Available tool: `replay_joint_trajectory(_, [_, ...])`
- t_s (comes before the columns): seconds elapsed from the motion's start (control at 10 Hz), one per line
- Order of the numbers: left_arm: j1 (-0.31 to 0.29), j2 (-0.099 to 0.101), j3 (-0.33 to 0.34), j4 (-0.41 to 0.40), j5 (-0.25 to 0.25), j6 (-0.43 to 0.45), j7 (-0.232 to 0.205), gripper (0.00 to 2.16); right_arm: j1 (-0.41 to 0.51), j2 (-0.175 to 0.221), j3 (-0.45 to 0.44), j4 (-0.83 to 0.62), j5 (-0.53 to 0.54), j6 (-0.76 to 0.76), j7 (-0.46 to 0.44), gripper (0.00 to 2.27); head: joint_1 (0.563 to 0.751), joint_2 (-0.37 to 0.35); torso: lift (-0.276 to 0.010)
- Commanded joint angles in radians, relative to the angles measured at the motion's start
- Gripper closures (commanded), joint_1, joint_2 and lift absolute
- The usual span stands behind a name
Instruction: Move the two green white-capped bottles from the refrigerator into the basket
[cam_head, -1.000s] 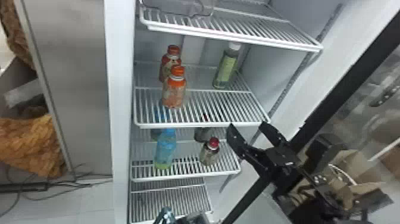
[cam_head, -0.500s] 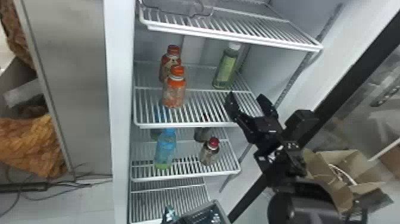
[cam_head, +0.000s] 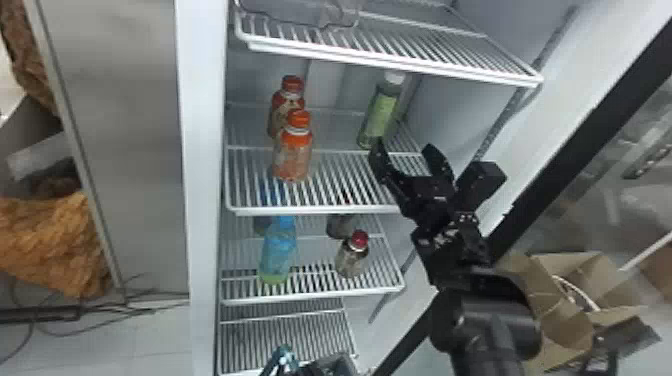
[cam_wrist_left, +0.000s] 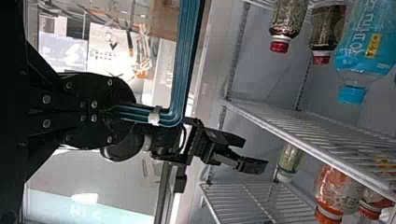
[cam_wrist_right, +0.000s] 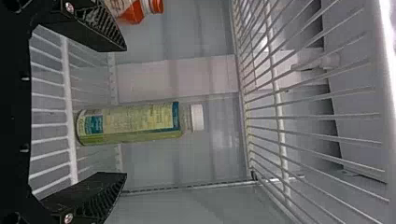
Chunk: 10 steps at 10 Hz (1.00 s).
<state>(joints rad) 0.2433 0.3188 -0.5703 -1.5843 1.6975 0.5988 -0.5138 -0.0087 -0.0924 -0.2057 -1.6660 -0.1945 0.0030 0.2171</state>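
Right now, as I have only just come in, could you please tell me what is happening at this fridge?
The robot seems about to take a green white-capped bottle from the refrigerator. Its right gripper is in front of that bottle with open fingers, holding nothing. The bottle stands on a wire shelf, to the right of two orange-capped bottles. The left gripper appears closed on nothing.
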Motion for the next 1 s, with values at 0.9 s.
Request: replay_joint_trajectory(0.9, [-0.008, -0.001, -0.006, 0.000, 0.012, -0.005, 0.000, 1.22, -0.229, -0.016, 0.038, 0.278, 0.075, -0.035, -0.087, 0.09, 0.695, -0.350, -0.004])
